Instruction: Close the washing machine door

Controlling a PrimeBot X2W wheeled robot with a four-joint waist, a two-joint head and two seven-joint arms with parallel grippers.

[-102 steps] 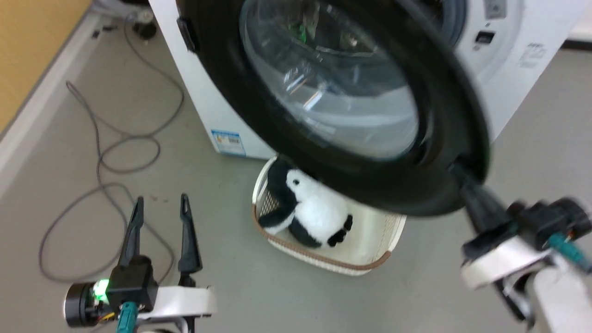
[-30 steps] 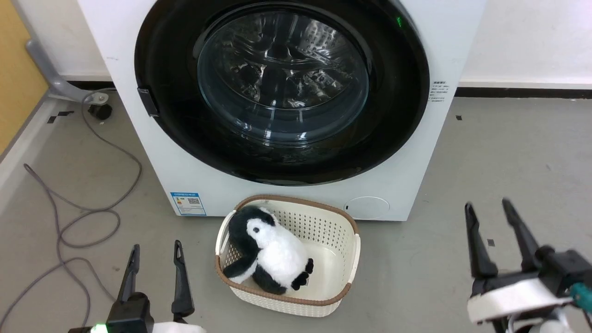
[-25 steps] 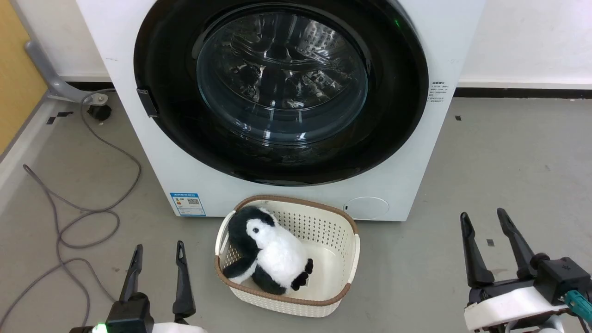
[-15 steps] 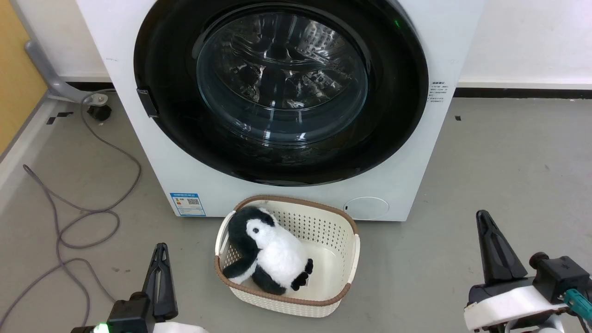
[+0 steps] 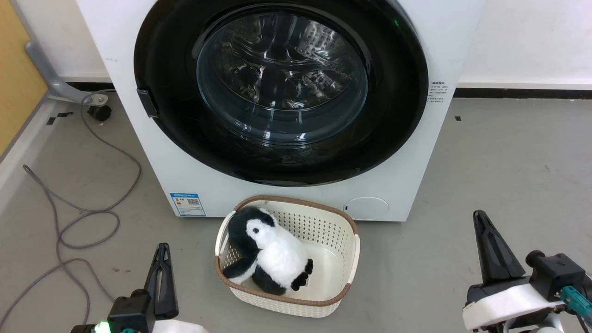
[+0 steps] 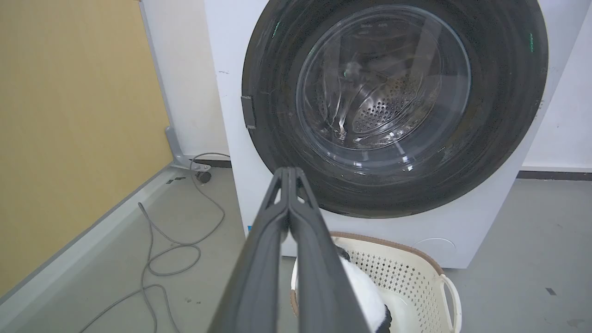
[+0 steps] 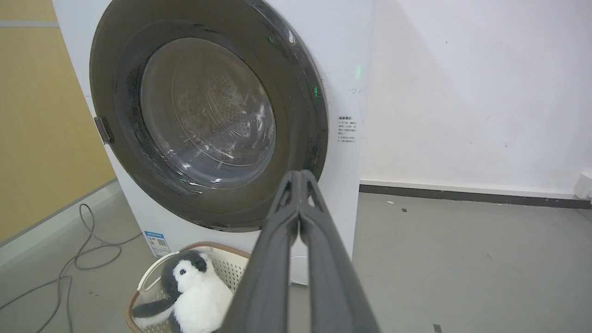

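Down low at the front, the left hand point(image 5: 162, 252) has its two dark fingers pressed tight together, holding nothing, and they point up over the grey floor point(image 5: 508, 152). In the left wrist view, the left hand point(image 6: 289, 172) shows the two fingers meeting at the tip. The right hand point(image 5: 481, 221) is low on the other side, and its fingers are also squeezed together with nothing between them. The right wrist view shows the right hand point(image 7: 299, 174) with its tips touching too. Between the two hands, a bit further out, a cream basket point(image 5: 354, 249) with a brown rim sits on the floor. A soft toy penguin point(image 5: 273, 252) lies inside it, on the basket's left side. A grey cable point(image 5: 92, 212) loops on the floor off to the left. Just behind the basket stands the big white washing machine point(image 5: 138, 152), with a small blue sticker point(image 5: 188, 204) low on its front. The round black door point(image 5: 402, 115) is pushed flat against the front of the machine, so it is closed. Its small black handle point(image 5: 148, 102) sits on the door's left edge. The clear glass point(image 5: 282, 78) bulges in the middle, and the steel drum point(image 6: 384, 106) with little holes shows through it. Behind the machine is a white wall point(image 5: 522, 41).
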